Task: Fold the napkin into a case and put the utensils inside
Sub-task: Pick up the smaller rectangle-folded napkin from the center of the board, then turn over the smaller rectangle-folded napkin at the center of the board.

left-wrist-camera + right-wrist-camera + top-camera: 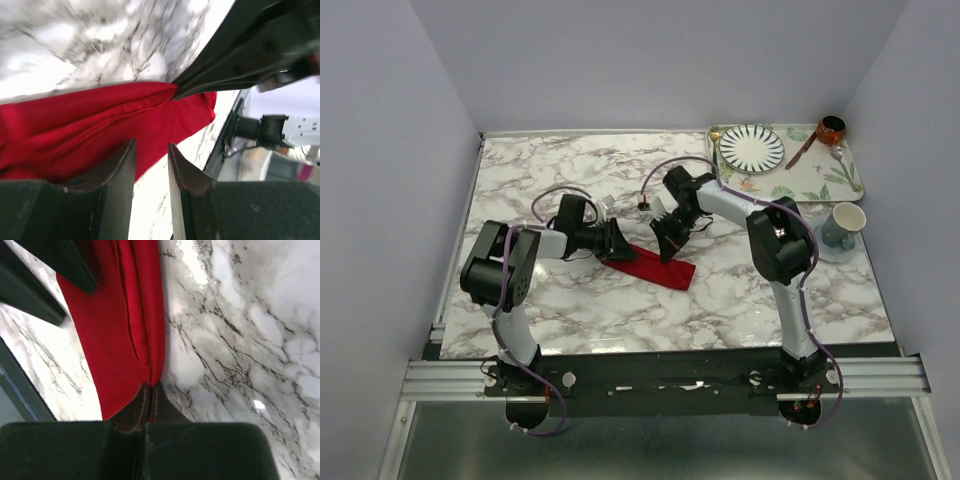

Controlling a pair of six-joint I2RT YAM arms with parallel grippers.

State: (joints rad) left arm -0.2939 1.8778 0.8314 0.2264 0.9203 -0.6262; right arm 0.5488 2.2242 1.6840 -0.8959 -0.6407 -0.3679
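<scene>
**Red napkin pinched by the right arm at mid-worktop**

Marble, white with grey veins, covers the worktop (620, 310), and both arms reach inward over it from the near edge. Between them lies the napkin (658, 266), folded into a narrow red strip that runs slantwise across the middle. The left pincer (620, 243) sits low at the strip's left end. Its wrist view shows its fingers (122, 165) standing apart with a gap between them, their tips over the edge of the cloth (100, 125) and nothing clamped. The right pincer (670, 246) comes down on the strip's far edge. Its own view shows it (150, 388) closed tight, with a fold of the red fabric (135, 305) drawn into the tips. At the far right corner a patterned tray (820, 185) carries a striped plate (752, 148), a brown cup (831, 128), a wooden stick (801, 150) and a small silver utensil (837, 155). Just in front of the tray, a mug (842, 225) stands on a saucer.
</scene>
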